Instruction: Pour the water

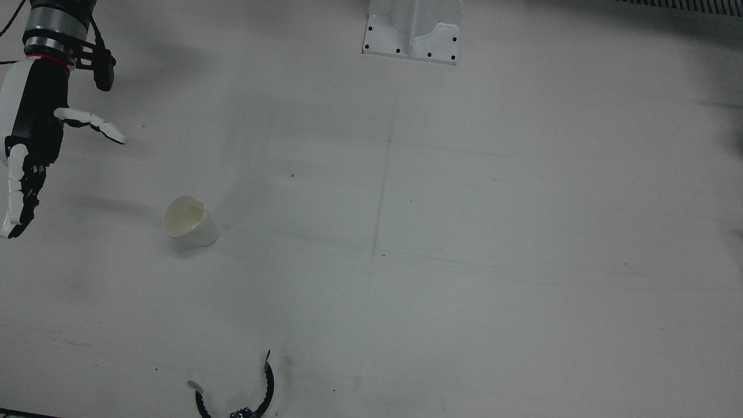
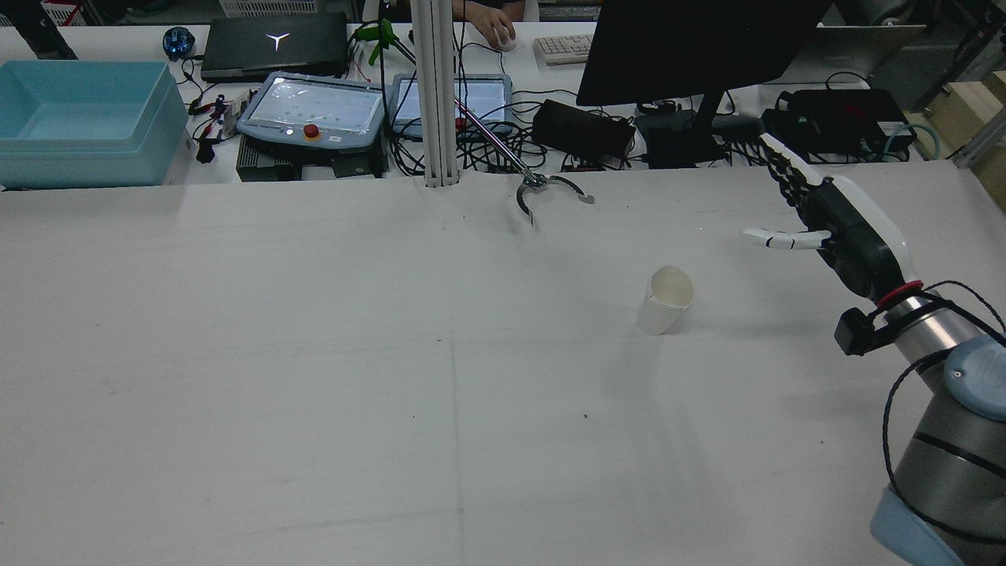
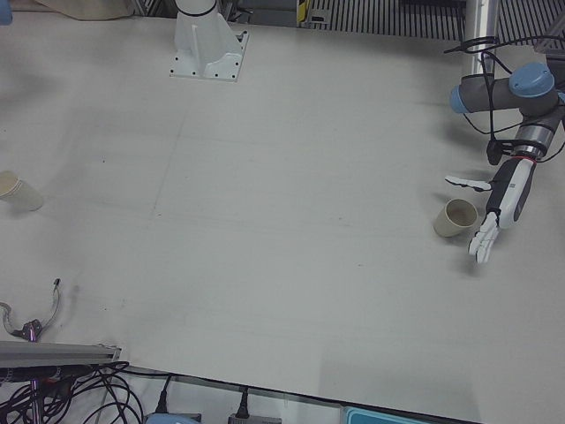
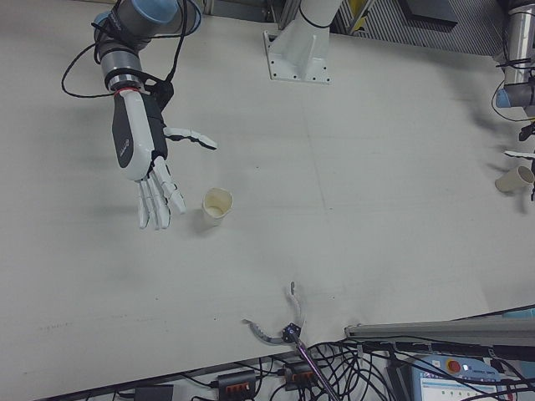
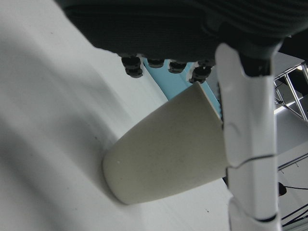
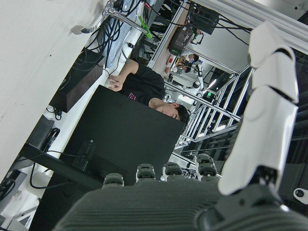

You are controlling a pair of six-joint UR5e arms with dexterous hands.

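Note:
Two cream paper cups stand upright on the white table. One cup [image 1: 188, 220] [image 2: 666, 299] [image 4: 216, 205] stands beside my right hand [image 1: 29, 133] [image 2: 841, 220] [image 4: 142, 150], a clear gap away. That hand hovers open with its fingers spread. The other cup [image 3: 456, 217] [image 5: 168, 149] stands close against my left hand [image 3: 503, 208], which is open with its fingers stretched out. In the left hand view a white finger [image 5: 248, 144] lies along that cup's rim, and the palm is just behind it. Neither cup is held. I cannot tell what the cups contain.
A black claw-shaped grabber tool [image 1: 238, 395] [image 2: 550, 192] lies at the operators' edge of the table. A white arm pedestal [image 1: 412, 29] is bolted at the robot's side. Beyond the table are a blue bin [image 2: 78, 118], a monitor [image 2: 692, 47], cables and a person's hand [image 2: 487, 20].

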